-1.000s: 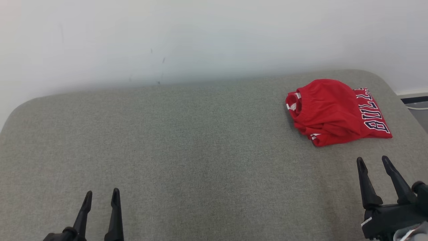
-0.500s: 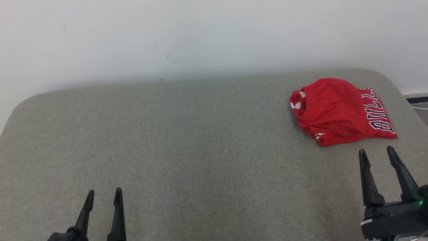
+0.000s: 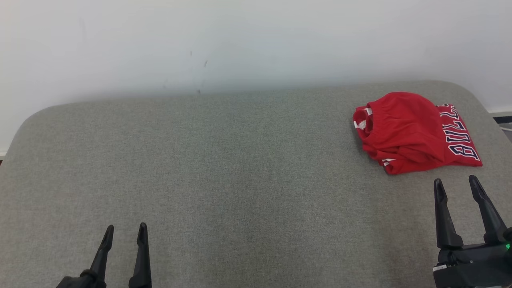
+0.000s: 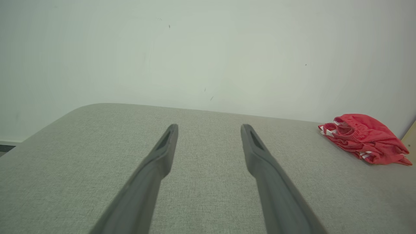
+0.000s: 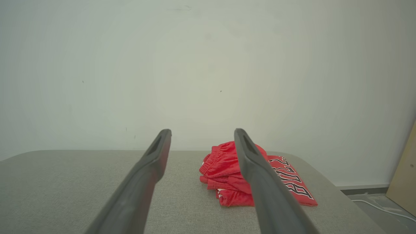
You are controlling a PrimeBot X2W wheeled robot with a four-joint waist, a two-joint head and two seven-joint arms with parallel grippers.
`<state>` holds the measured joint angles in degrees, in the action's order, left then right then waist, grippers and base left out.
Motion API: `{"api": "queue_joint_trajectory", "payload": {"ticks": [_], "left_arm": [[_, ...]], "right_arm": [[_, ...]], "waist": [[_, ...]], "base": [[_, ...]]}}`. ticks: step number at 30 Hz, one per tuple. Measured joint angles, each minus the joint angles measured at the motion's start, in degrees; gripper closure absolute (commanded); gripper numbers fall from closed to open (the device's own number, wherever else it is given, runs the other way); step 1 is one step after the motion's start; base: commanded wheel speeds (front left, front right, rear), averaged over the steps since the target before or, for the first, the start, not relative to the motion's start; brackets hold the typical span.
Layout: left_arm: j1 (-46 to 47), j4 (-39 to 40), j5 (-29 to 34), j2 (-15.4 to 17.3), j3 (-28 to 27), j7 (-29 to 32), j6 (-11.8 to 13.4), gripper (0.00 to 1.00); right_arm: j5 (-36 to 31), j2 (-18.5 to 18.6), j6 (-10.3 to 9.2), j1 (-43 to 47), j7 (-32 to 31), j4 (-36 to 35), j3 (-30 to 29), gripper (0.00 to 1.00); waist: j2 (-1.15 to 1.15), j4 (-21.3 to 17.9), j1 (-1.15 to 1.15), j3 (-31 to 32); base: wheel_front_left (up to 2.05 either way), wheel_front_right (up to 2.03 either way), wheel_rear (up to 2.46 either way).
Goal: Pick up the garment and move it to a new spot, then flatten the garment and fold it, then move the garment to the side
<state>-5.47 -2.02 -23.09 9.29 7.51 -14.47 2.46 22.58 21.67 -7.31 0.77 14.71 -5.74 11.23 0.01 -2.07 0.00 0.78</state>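
The garment (image 3: 412,132) is a red pair of shorts with dark and white lettering, folded into a compact bundle at the far right of the grey table (image 3: 240,168). It also lies at the right edge of the left wrist view, garment (image 4: 364,138), and beyond my right fingers, garment (image 5: 227,175). My right gripper (image 3: 457,185) stands open and empty just in front of the bundle, apart from it. At the lower left my left gripper (image 3: 125,230) is open and empty, far from the cloth.
A white wall (image 3: 240,40) rises right behind the table's rounded back edge. Off the right edge lies floor with a white cable (image 5: 383,208) and a pale wooden board (image 5: 403,175).
The whole head picture has shifted slightly right, so the camera moved. The right gripper has pulled a little nearer the garment and straightened; the left gripper and the garment stay put.
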Motion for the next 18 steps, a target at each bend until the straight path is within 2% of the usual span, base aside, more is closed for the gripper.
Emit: {"api": "queue_joint_trajectory", "payload": {"ticks": [15, 16, 18], "left_arm": [[0.32, -0.9, 1.18, -0.57, -0.94, 0.0, -1.57, 0.0], [0.28, -1.14, 1.16, -0.64, -0.89, 0.02, -1.76, 1.0], [-0.15, -2.37, 1.16, -0.92, -0.76, 0.23, -1.79, 1.0]], "right_arm": [[-1.47, -1.8, 0.34, 0.99, 0.0, -0.46, -2.15, 0.0], [-1.47, -2.0, 0.31, 1.01, -0.01, -0.22, -2.07, 1.0], [-1.41, -2.85, 0.27, 1.44, -0.04, 1.05, -1.6, 1.0]], "waist": [[0.0, 0.01, 0.0, -0.25], [0.0, 0.01, 0.0, -0.26], [0.0, 0.01, 0.0, -0.26]], "base": [[0.0, 0.0, 0.0], [0.0, 0.0, 0.0], [0.0, 0.0, 0.0]]}}
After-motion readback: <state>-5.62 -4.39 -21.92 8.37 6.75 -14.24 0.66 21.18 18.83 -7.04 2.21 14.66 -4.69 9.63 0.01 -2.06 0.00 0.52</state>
